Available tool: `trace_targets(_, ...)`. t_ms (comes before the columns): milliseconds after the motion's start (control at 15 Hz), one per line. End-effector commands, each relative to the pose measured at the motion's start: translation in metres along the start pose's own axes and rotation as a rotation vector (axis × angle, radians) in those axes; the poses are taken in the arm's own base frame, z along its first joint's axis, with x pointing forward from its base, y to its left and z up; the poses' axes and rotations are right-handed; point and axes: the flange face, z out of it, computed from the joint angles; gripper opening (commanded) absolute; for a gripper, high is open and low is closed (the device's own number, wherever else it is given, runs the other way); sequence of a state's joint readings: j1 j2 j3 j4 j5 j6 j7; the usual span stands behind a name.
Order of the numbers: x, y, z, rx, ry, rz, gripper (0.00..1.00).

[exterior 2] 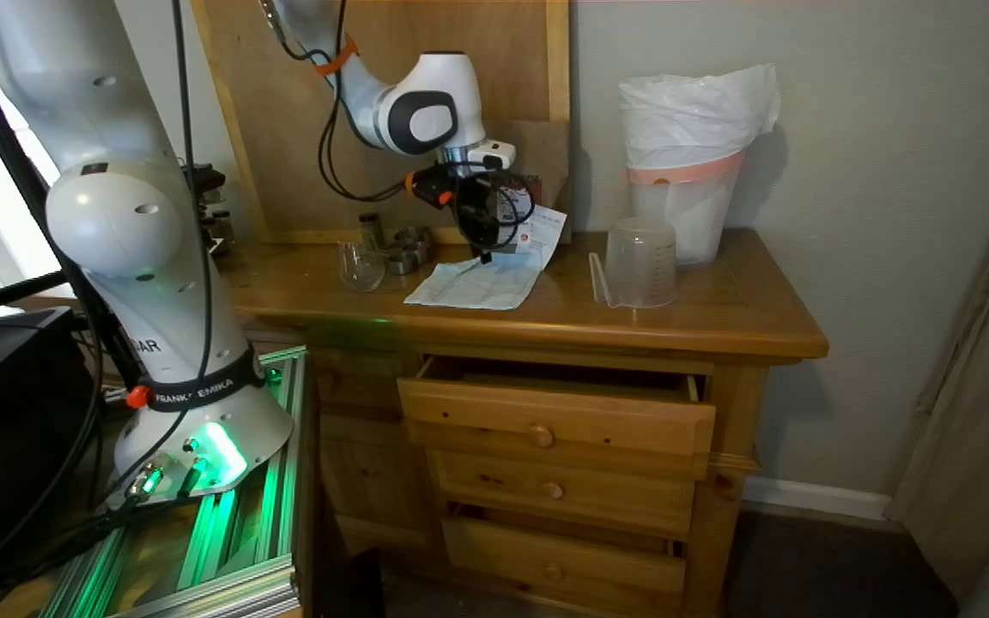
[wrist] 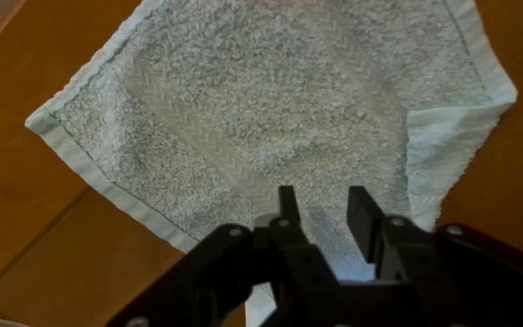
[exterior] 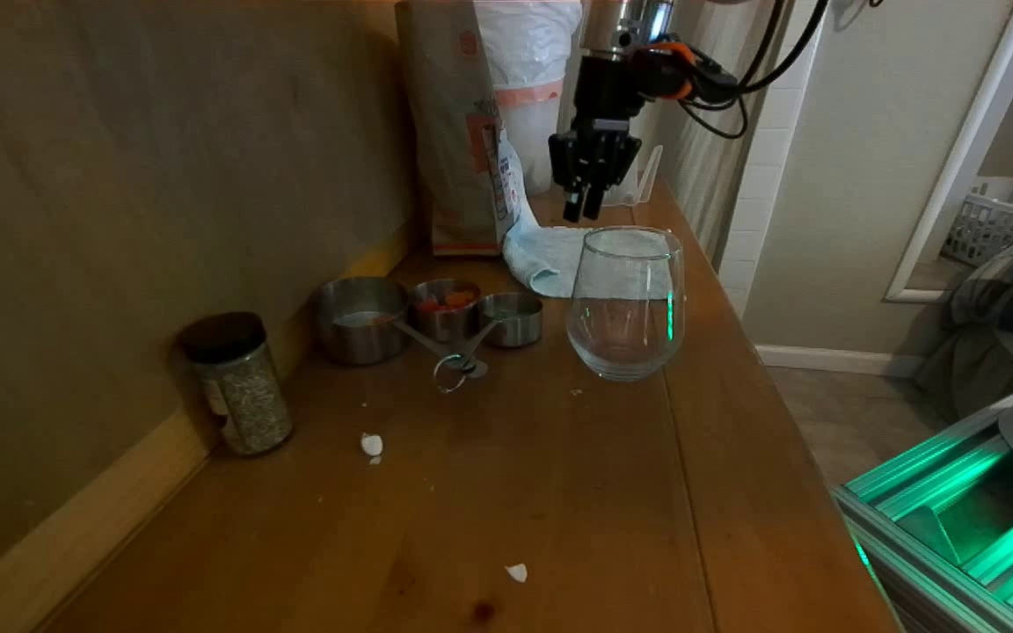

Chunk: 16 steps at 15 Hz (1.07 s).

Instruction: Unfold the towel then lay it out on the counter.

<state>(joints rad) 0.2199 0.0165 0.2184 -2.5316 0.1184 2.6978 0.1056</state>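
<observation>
Black claw (wrist: 319, 196) closest to the wrist camera, its two fingers (wrist: 289, 209) parted by a modest gap; whether the tips touch the towel (wrist: 243, 136), I can't tell. That towel lies spread below on the tabletop (wrist: 21, 218), near the front edge, one corner turned over on the back-edge side. Clear glass (exterior: 625, 330) standing near that front edge, just beside it; on the opposite side, bare wood runs to a plastic jug (exterior 2: 645, 266), with a bin (exterior 2: 688, 197) near the back right corner. Nice texture now: looped terry, herringbone bands, flat pale hems. Along the back edge, round steel measuring cups (exterior: 361, 330), a black-lidded jar (exterior: 247, 396), a brown paper bag (exterior: 449, 132), and a printed paper (exterior 2: 549, 230) sloping up behind the towel. Brown planks underneath, a seam running roughly along the front edge, white flakes (exterior: 372, 445) scattered on the grain. Below, the top drawer (exterior 2: 563, 421) juts forward; out in the room, plaid fabric (exterior: 1012, 286), a white basket (exterior: 1003, 211), and green light (exterior 2: 224, 451) glowing on the arm's base (exterior 2: 211, 410).
</observation>
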Motion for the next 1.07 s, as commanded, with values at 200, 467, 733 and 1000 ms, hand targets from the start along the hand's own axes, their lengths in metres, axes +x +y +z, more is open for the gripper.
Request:
trace_targets(200, -0.001, 0.027, 0.015, -0.088, -0.012, -0.001, 0.02)
trace_targets(467, -0.003, 0.035, 0.022, -0.112, -0.034, 0.003, 0.05)
trace_targets(733, -0.008, 0.037, 0.031, -0.135, -0.090, 0.002, 0.05)
trace_targets(1000, -0.012, 0.045, 0.038, -0.169, -0.114, 0.003, 0.05)
